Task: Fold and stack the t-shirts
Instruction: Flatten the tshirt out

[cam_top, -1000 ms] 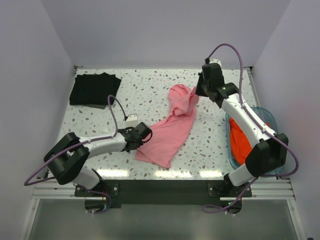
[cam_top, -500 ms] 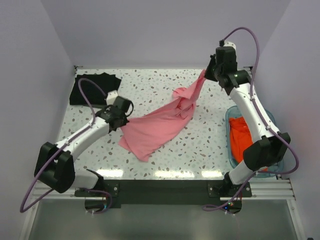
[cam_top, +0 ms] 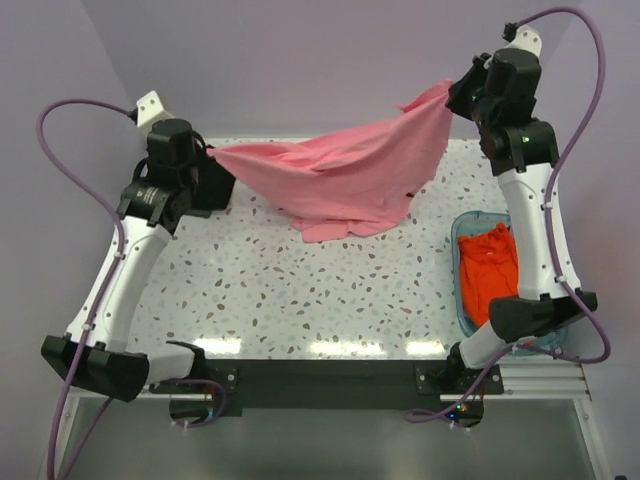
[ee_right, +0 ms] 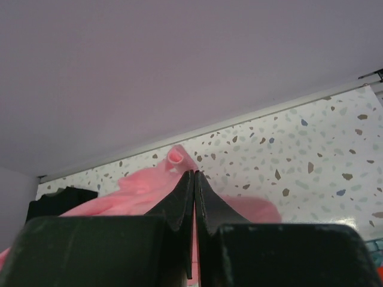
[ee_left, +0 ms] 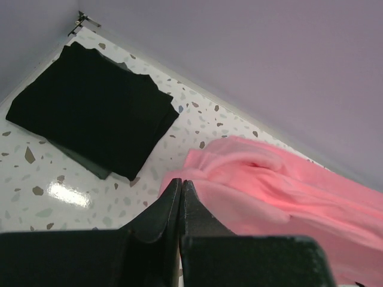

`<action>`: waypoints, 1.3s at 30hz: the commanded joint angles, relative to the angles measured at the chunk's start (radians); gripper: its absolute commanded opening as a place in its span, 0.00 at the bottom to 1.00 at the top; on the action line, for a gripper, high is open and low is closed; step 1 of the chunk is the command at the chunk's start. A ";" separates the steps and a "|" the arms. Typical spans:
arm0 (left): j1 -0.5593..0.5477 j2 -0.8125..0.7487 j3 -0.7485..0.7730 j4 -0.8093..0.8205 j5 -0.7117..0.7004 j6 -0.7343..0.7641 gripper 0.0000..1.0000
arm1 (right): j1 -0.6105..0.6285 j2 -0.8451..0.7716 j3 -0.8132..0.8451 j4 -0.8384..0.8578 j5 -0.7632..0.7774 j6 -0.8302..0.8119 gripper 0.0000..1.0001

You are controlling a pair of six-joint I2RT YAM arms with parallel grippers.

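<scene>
One pink t-shirt (cam_top: 340, 175), one black t-shirt (ee_left: 90, 113), one tub (cam_top: 456, 280).

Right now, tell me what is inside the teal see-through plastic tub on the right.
Crumpled orange-red cloth lies in the teal see-through plastic tub. How many shirts it is, and anything beneath it, cannot be seen; the right arm covers the tub's right side.
</scene>
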 commanded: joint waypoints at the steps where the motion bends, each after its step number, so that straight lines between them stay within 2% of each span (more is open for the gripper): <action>1: 0.007 -0.093 -0.054 -0.013 0.012 0.021 0.00 | -0.003 -0.126 0.012 0.020 -0.001 -0.012 0.00; 6: 0.007 -0.235 -0.125 -0.012 0.024 0.014 0.00 | -0.003 -0.254 -0.078 0.046 0.024 -0.030 0.00; 14: 0.007 -0.311 -0.036 0.005 0.070 0.037 0.00 | -0.003 -0.360 -0.045 0.109 0.145 -0.079 0.00; 18: 0.007 -0.273 0.007 0.025 0.055 0.054 0.00 | -0.004 -0.235 0.085 0.121 0.130 -0.111 0.00; 21: 0.007 -0.221 0.001 0.044 0.050 0.047 0.00 | -0.001 -0.142 0.105 0.158 0.073 -0.105 0.00; 26: 0.022 -0.124 -0.092 0.125 0.058 0.016 0.00 | -0.001 0.149 0.125 0.207 -0.053 -0.085 0.00; 28: 0.026 -0.069 -0.143 0.151 0.076 -0.007 0.00 | -0.001 0.314 0.197 0.172 -0.117 -0.058 0.00; 31: 0.028 -0.009 -0.203 0.177 0.093 -0.039 0.00 | 0.014 0.424 0.261 0.074 -0.197 -0.021 0.00; 32: 0.030 0.005 -0.218 0.179 0.093 -0.054 0.00 | 0.031 0.406 0.222 0.072 -0.180 -0.024 0.00; 34: 0.030 0.005 -0.264 0.192 0.099 -0.064 0.00 | 0.092 0.346 0.026 0.107 -0.163 -0.045 0.00; 35: 0.030 -0.003 -0.280 0.192 0.095 -0.071 0.00 | 0.112 0.262 -0.047 0.115 -0.122 -0.048 0.00; 36: 0.030 -0.006 -0.303 0.192 0.092 -0.074 0.00 | 0.155 0.222 -0.188 0.120 -0.101 -0.044 0.03; 37: 0.030 -0.009 -0.313 0.191 0.092 -0.076 0.00 | 0.173 0.171 -0.263 0.117 -0.076 -0.035 0.08; 38: 0.030 -0.015 -0.320 0.185 0.090 -0.079 0.00 | 0.187 0.077 -0.428 0.124 -0.056 -0.003 0.18; 39: 0.031 -0.019 -0.332 0.180 0.090 -0.079 0.00 | 0.219 0.018 -0.518 0.144 -0.053 0.008 0.24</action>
